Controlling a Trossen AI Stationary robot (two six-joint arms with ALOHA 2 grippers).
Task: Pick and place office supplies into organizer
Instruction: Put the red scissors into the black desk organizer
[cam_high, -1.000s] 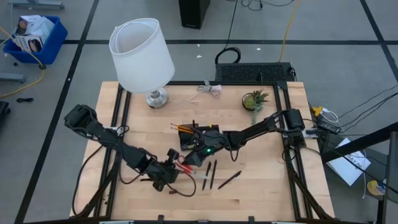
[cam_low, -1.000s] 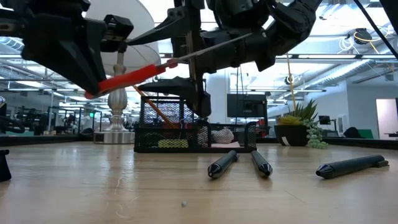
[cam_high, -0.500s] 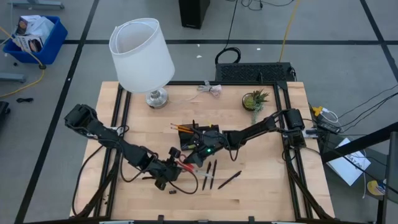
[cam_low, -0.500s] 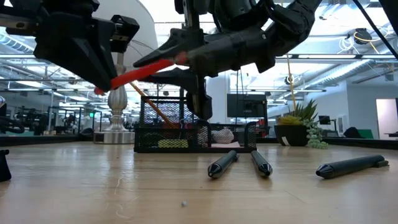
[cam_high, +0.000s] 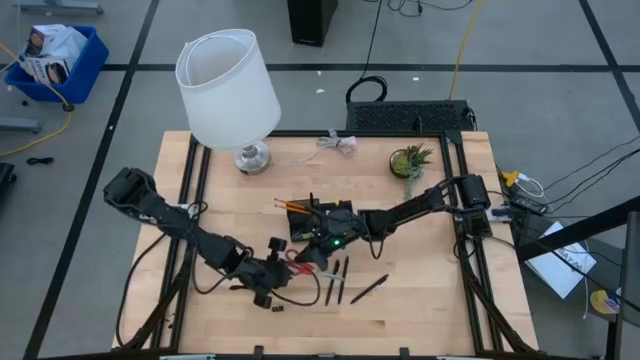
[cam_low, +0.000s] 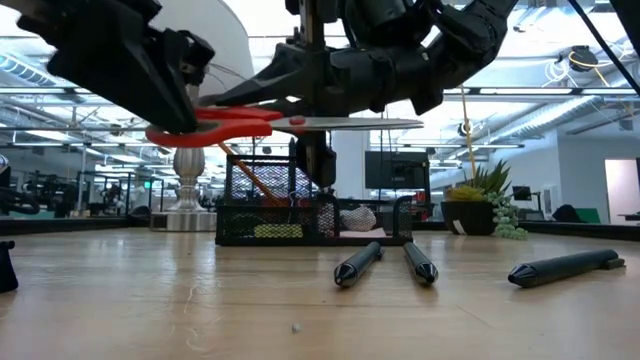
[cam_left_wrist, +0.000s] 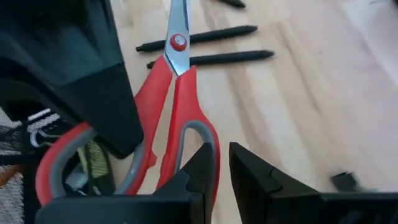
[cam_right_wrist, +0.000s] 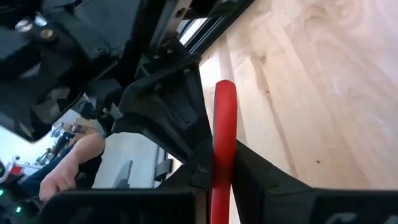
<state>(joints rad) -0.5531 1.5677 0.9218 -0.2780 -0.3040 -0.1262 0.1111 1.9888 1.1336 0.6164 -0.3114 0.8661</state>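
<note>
Scissors (cam_low: 270, 124) held level above the table in front of the organizer (cam_low: 315, 218), between both grippers. Right gripper (cam_high: 316, 250) clamped on the red handle; left gripper (cam_high: 268, 272) at the handle loops with jaws slightly parted, grip uncertain. Three pens (cam_high: 340, 280) lie on the table just beside.

No readable text or labels.
</note>
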